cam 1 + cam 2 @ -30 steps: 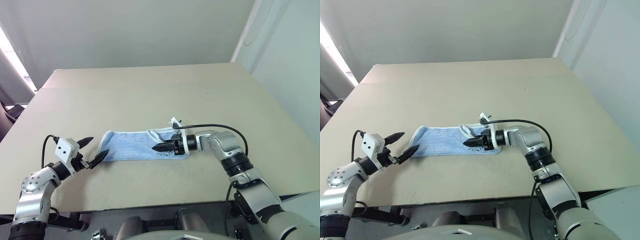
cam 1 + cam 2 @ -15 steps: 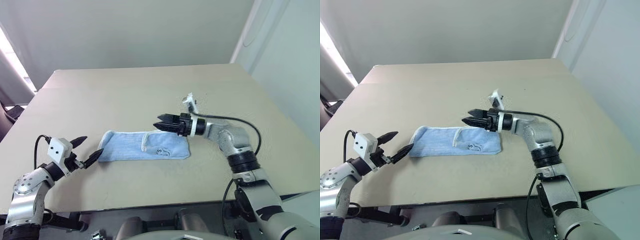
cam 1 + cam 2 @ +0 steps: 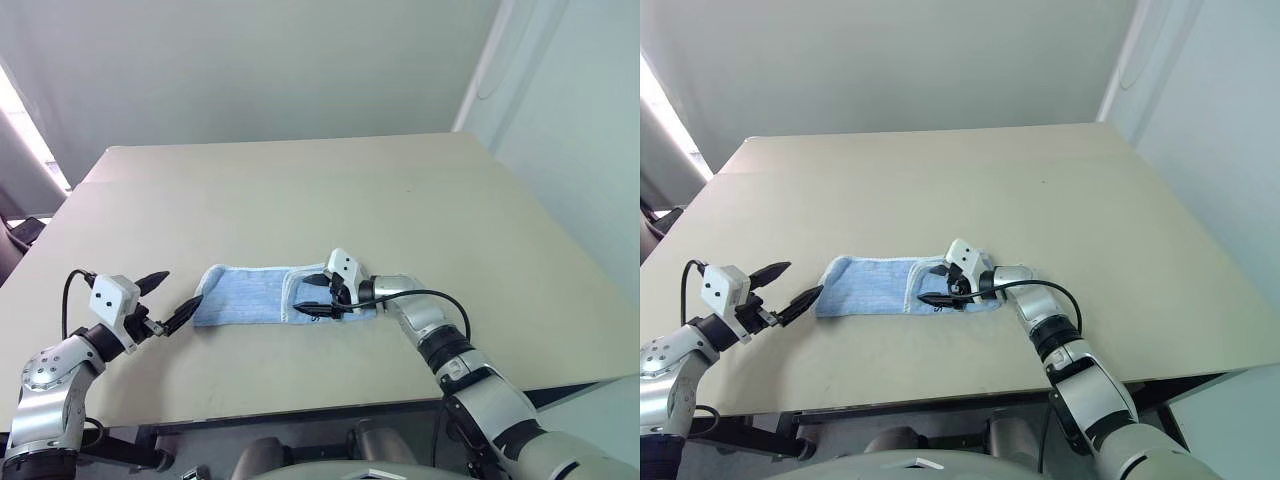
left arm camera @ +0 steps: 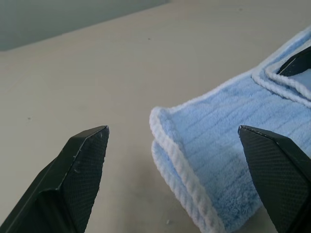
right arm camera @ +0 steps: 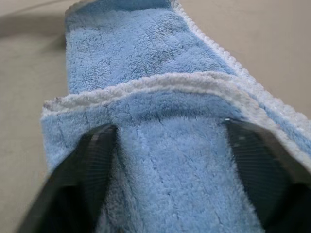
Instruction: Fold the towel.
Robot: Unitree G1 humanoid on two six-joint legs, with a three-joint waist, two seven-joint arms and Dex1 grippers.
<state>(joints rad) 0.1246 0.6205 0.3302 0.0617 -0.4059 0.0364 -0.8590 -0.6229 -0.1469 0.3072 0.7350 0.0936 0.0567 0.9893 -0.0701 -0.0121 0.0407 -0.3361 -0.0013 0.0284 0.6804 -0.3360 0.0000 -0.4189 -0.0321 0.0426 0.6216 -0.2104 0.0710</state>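
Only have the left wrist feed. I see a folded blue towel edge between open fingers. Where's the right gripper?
Observer: The right gripper is down on the towel, at the end far from the left gripper.
Operator: Open or shut?
Observer: Open; in its wrist view both fingers straddle the top flap, pressed onto the cloth.
Operator: Is the towel fully folded?
Observer: It lies as a narrow strip on the table, with the right end turned back over the middle; its white edging crosses the strip.

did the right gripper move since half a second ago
Yes. The right gripper has dropped from above the towel's far edge down onto its folded right end, open.
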